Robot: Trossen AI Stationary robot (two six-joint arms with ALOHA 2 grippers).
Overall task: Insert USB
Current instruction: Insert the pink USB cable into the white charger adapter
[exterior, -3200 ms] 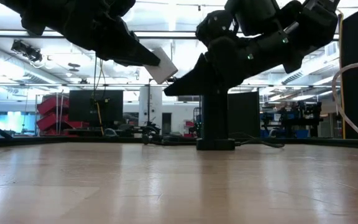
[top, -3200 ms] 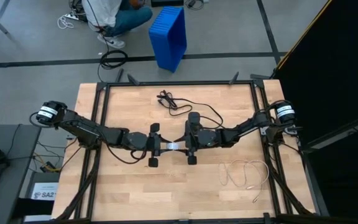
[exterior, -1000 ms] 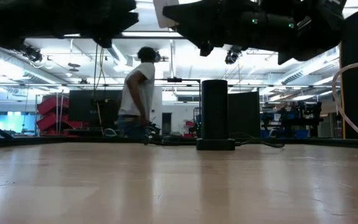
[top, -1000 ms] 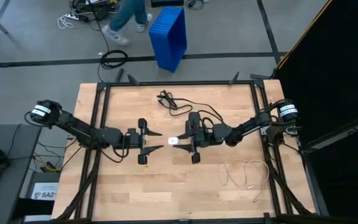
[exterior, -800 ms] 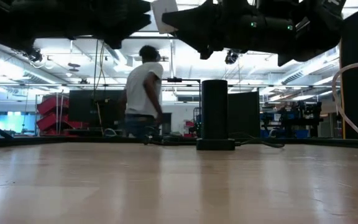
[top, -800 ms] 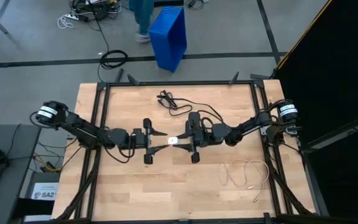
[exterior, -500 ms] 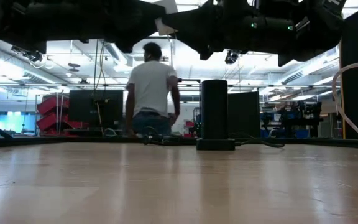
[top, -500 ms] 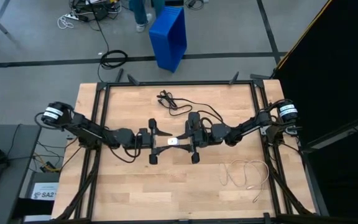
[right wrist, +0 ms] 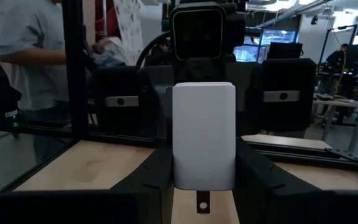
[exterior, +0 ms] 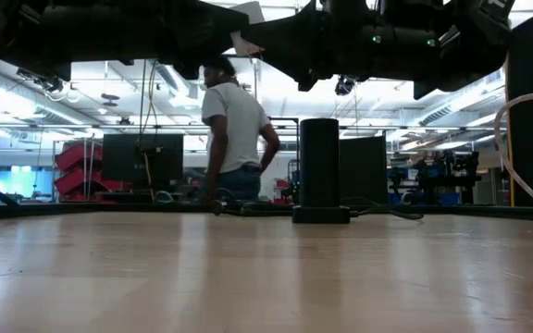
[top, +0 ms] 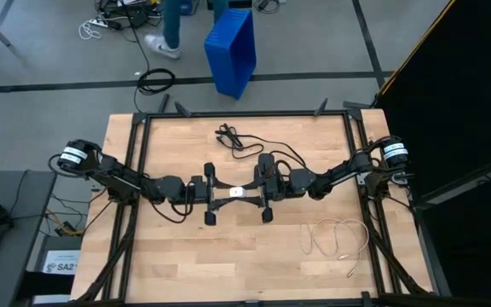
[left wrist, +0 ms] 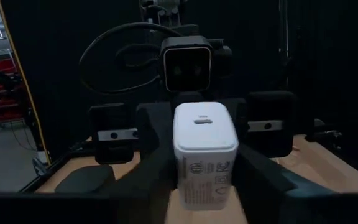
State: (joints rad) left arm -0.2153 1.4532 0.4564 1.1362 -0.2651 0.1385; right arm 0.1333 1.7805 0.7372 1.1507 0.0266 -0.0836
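Two arms meet above the table (top: 152,256) — the left gripper (top: 219,194) and right gripper (top: 257,192) apparently both clamped on one white USB charger (top: 238,193), held aloft mid-table; its port (left wrist: 201,121) faces the left wrist camera.

Both arms meet mid-table, left claw (top: 221,194) facing right claw (top: 251,193).
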